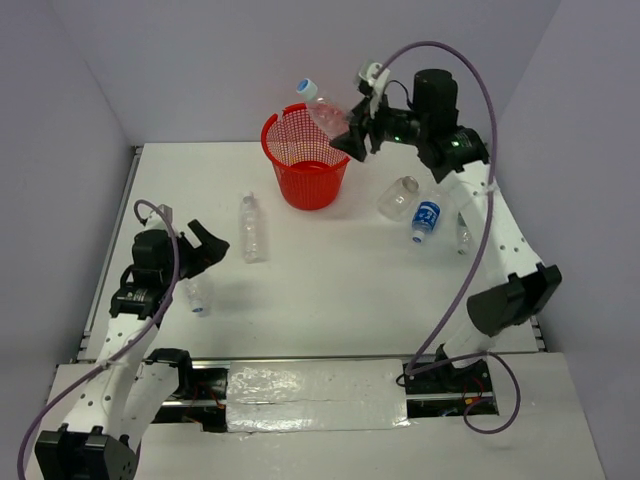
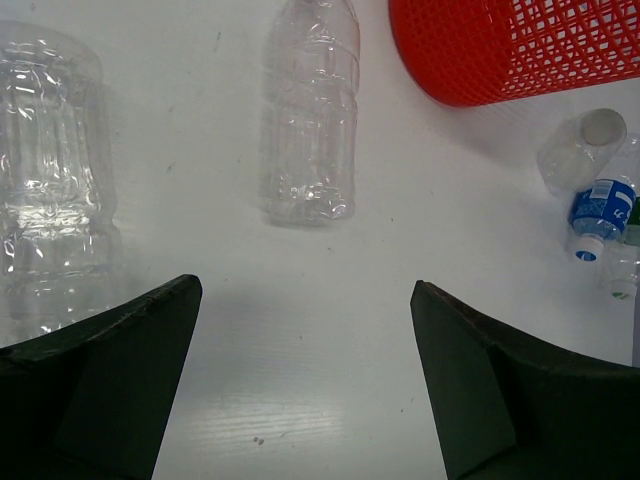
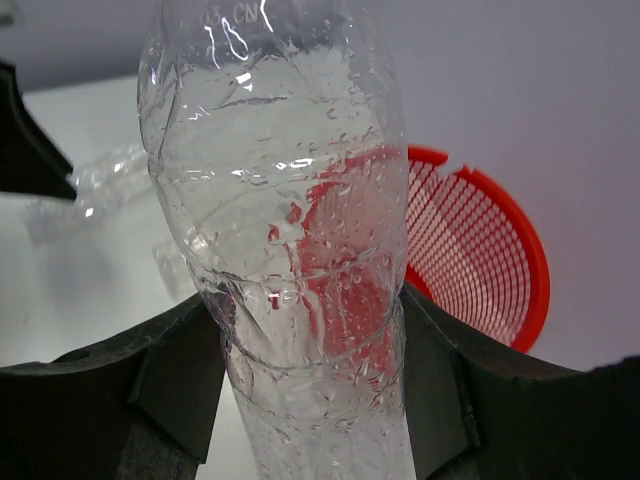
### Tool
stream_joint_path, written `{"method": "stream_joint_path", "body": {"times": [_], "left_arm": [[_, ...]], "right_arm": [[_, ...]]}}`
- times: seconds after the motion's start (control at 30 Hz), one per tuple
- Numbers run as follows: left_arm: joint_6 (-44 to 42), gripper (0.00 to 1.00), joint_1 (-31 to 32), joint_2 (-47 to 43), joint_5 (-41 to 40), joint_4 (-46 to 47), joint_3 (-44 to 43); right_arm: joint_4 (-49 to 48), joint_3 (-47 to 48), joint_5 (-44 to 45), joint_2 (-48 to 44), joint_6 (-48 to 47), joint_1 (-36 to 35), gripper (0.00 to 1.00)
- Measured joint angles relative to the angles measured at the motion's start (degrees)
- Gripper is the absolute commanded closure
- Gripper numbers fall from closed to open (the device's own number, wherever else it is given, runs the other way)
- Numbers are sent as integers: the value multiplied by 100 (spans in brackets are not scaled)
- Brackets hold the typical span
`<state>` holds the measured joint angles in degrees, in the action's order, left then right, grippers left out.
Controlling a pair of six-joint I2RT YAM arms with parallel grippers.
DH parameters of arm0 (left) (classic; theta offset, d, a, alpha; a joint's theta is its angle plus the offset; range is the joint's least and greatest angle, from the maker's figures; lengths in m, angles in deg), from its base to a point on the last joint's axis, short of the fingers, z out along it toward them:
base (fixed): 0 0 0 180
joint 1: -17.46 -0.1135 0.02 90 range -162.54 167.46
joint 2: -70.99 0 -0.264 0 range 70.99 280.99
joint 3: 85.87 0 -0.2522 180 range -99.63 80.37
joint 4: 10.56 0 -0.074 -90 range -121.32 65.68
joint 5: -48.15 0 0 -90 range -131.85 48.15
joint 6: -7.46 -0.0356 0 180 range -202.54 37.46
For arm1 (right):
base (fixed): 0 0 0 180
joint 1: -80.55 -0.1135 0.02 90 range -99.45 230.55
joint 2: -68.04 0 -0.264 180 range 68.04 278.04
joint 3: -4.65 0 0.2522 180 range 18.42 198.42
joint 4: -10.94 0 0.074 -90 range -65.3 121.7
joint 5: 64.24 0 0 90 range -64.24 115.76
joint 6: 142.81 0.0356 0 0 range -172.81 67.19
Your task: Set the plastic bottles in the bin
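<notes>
Our left gripper hung wide open, low over the table, holding nothing; a small bottle lay just beside it; a long bottle lay flat further right; the red bin stood upright near the back; our right gripper squeezed a clear bottle, tilted over the bin's right rim, cap up; right of the bin lay a fat bottle, a blue-label bottle and a thin bottle, close together.
</notes>
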<state>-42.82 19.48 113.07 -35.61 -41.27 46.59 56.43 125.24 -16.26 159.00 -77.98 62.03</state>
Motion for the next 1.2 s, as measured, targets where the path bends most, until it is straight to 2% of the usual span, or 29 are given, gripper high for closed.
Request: {"method": "stream_joint_path", "body": {"times": [0.2, 0.27, 0.3, 0.33, 0.37, 0.5, 0.7, 0.87, 1.03, 1.2], "left_arm": [[83, 1, 0, -267, -157, -369, -48], [83, 0, 0, -389, -232, -533, -72], [83, 1, 0, -450, -282, -610, -85], [83, 1, 0, -498, -321, -695, -107], [83, 1, 0, -544, -356, -754, -118], [96, 1, 0, -629, -479, -988, -151], [105, 1, 0, -291, -787, -1333, -382], [87, 1, -24, 516, -1025, -1596, -800], [-105, 1, -177, 1620, -1178, -1766, -1217], [-507, 1, -433, 2562, -1482, -1834, -1740]], "right_arm": [[-1209, 970, 608, 1456, 1139, -444, 63], [-1394, 1244, 879, 1950, 1429, -459, 45], [-1528, 1322, 1058, 2184, 1558, -459, 20], [-1613, 1327, 1189, 2323, 1676, -459, 5], [-1659, 1303, 1360, 2448, 1749, -459, 0], [-1626, 1279, 1766, 2667, 1775, -459, 0], [-1486, 1069, 1547, 2288, 1513, -433, 0], [-935, 94, 654, 927, 868, -334, 0], [-662, -1600, 70, -1043, 293, -201, 0], [-507, -2951, -273, -2218, 127, 280, 0]]}}
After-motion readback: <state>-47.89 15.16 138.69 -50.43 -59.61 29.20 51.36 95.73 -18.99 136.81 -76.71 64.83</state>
